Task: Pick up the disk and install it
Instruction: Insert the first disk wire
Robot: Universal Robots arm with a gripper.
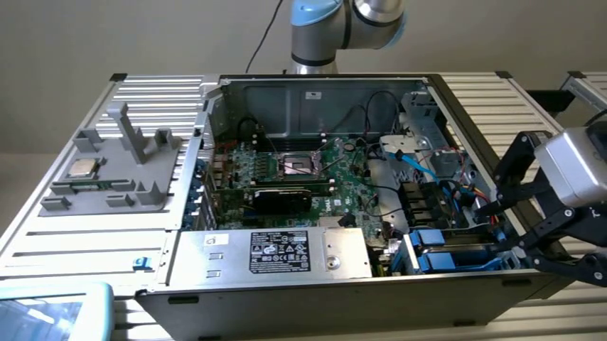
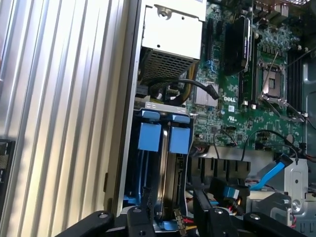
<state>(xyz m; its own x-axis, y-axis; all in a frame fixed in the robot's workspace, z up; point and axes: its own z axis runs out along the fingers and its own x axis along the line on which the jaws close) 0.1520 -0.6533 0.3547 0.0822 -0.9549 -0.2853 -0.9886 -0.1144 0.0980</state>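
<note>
Black and made of jointed links, the hand (image 2: 172, 200) is over the drive bay in the corner of the open computer case (image 1: 180, 280). Its two fingers (image 2: 202, 212) stand apart, one on each side of the disk (image 2: 170, 180), a flat grey metal hard drive in a bright blue plastic frame. A little space shows between the fingers and the drive, so the hand is released and is not grasping the disk.

The disk stands on its edge inside the bay, and its blue tab (image 2: 179, 139) points toward the silver power supply. Just beside it, in the neighbouring slot, is a second blue tab (image 2: 149, 136) with blue rails.

In the exterior view the hand (image 1: 507, 231) is at the exterior view's right, over the blue frames (image 1: 441, 256) in the near right corner of the case. To the exterior view's left of the bay lies the large silver metal box with a black label (image 1: 284, 252). Behind it is the green motherboard (image 1: 332, 181) with black cables, and a light blue flat cable (image 1: 417, 165) runs near the bay.

The case lies on a ribbed silver metal surface (image 1: 57, 238). Well apart, at the exterior view's left, a grey plastic holder (image 1: 119, 192) carries a small square silver chip (image 1: 84, 168).
</note>
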